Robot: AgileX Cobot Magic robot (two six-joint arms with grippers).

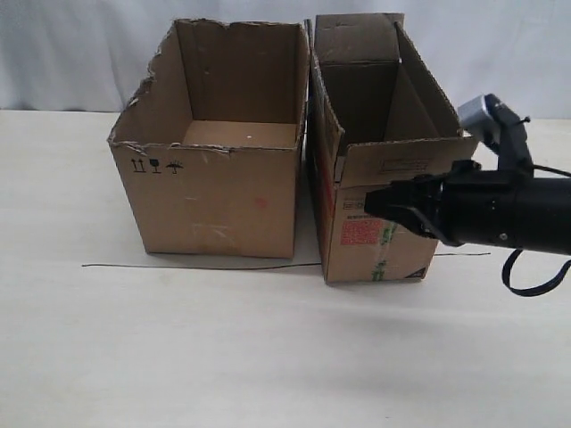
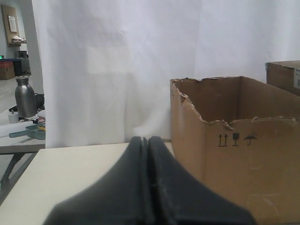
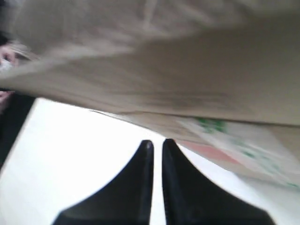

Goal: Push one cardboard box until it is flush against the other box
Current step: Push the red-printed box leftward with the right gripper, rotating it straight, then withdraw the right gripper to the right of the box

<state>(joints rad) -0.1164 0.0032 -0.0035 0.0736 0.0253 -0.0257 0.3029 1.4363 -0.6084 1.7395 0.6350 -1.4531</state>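
Cardboard box [image 1: 357, 174] bears red label [image 1: 359, 234]; other box [image 1: 223, 201], black symbols [image 1: 156, 166].

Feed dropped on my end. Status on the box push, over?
Left hand shut, clear of both boxes. Right hand shut, by end of labelled cardboard box. Narrow gap to torn-rim box at front. Nothing seen between.

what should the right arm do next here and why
Probably draw the right arm back, away from the boxes: the push looks over, though a dark gap shows between them low at the front, and the shut gripper appears across the labelled end, not on the outer long side.
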